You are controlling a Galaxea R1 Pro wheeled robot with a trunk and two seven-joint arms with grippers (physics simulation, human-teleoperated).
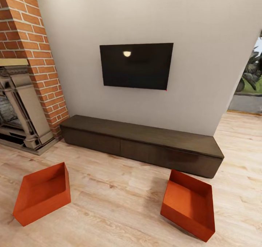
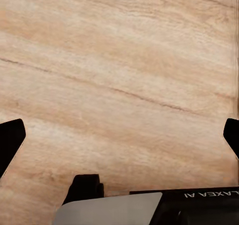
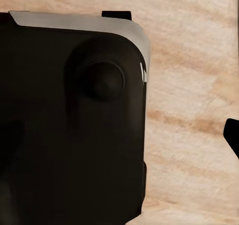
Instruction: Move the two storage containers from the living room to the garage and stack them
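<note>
Two orange-red open-top storage containers rest on the light wood floor of the living room, in front of the long dark cabinet (image 1: pixel 145 143). One container (image 1: pixel 43 193) lies at the left near the fireplace. The other container (image 1: pixel 188 203) lies at the right, turned at an angle. My left gripper (image 2: pixel 119 140) hangs open above bare wood planks, its dark fingertips far apart with nothing between them. One fingertip (image 3: pixel 232 135) of my right gripper shows at the far edge of the right wrist view, in the wide-open position. A black part of my own body (image 3: pixel 69 120) hides the other finger.
A red brick fireplace (image 1: pixel 25 68) stands at the left. A black TV (image 1: pixel 136 65) hangs on the pale wall above the cabinet. At the right a doorway (image 1: pixel 249 83) opens past the wall's end, with greenery beyond. Wood floor stretches between the two containers.
</note>
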